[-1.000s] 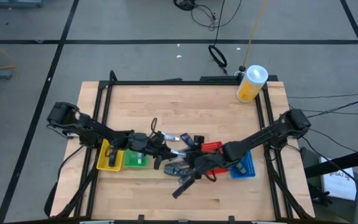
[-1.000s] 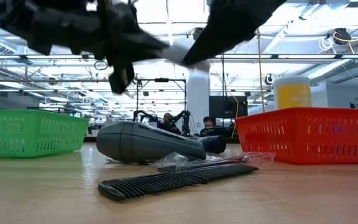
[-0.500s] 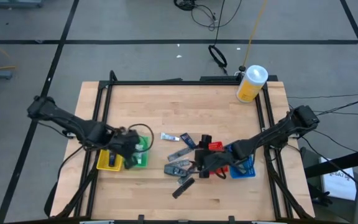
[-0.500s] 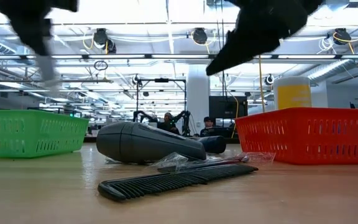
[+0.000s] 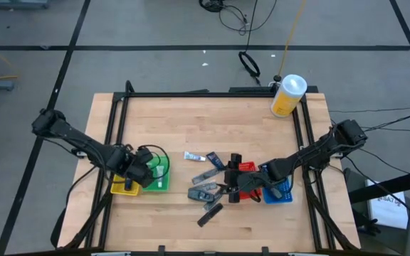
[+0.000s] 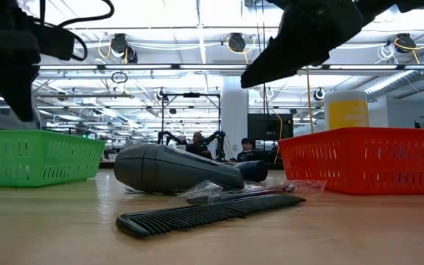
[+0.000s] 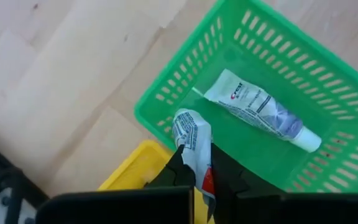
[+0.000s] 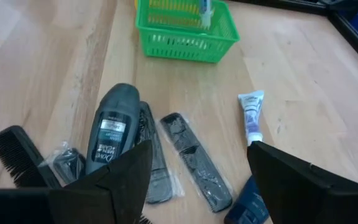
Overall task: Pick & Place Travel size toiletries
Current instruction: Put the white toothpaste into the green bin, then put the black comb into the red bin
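Observation:
My left gripper (image 5: 142, 171) hangs over the far-left corner of the green bin (image 7: 278, 68), shut on a small white toothpaste tube (image 7: 191, 132). A second white tube (image 7: 261, 109) lies flat on that bin's floor. In the middle of the table lie the other travel size toiletries: a grey bottle (image 8: 112, 134), black flat packets (image 8: 194, 158) and a white tube (image 8: 252, 116). My right gripper (image 5: 230, 189) hovers open above them, touching nothing. In the low view both grippers, left (image 6: 13, 77) and right (image 6: 300, 44), hang clear of the table. My left gripper pinches the small tube between its two fingers (image 7: 180, 167), coming from above and pointing steeply down. The tube's flat crimped end (image 7: 188, 121) sticks out beyond the fingertips. The tube is lifted clear, above the green bin's corner beside the yellow bin.
A yellow bin (image 5: 123, 186) stands left of the green bin (image 5: 159, 178); a red bin (image 5: 244, 168) and a blue bin (image 5: 280, 190) stand at the right. A black comb (image 6: 205, 213) lies near the front edge. A yellow canister (image 5: 287, 94) stands at the far right corner.
My left gripper has carried the small tube from the middle of the table, where it stood close to my right gripper, toward the left edge to above the green bin, tipping over until it points down. My right gripper has drawn back a little toward the right.

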### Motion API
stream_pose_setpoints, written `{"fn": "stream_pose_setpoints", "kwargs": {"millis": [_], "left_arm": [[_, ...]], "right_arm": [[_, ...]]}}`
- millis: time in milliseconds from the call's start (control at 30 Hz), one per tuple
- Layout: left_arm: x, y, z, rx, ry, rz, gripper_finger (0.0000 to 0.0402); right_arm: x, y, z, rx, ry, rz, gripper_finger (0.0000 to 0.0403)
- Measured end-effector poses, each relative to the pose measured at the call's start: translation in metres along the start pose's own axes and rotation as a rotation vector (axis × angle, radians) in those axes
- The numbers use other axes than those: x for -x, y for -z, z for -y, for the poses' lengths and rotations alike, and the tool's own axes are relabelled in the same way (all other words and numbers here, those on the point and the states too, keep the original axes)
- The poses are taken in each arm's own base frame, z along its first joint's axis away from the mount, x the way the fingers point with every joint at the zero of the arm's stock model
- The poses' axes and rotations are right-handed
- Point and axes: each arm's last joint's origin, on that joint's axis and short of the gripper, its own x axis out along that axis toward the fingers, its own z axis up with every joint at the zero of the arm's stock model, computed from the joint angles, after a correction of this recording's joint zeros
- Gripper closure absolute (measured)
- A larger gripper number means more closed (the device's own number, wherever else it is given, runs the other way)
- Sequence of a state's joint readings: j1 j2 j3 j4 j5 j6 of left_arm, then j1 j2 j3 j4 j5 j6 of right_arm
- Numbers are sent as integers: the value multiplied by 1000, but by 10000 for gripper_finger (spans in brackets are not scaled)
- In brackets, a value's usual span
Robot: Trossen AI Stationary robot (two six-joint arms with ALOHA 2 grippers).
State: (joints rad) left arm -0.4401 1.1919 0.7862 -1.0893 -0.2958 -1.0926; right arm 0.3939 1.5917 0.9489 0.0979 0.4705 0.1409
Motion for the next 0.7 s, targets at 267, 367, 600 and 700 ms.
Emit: {"fn": "stream_pose_setpoints", "kwargs": {"millis": [267, 367, 600, 700], "left_arm": [[-4, 1, 2, -31, 23, 16, 294], [-5, 0, 2, -31, 15, 28, 238], [-4, -1, 1, -3, -24, 110, 143], [-2, 0, 5, 19, -39, 237, 126]], "right_arm": [[0, 0, 0, 3, -4, 1, 149], [0, 0, 0, -3, -4, 2, 149], [0, 0, 0, -16, -5, 2, 149], [0, -1, -1, -31, -6, 10, 149]]}}
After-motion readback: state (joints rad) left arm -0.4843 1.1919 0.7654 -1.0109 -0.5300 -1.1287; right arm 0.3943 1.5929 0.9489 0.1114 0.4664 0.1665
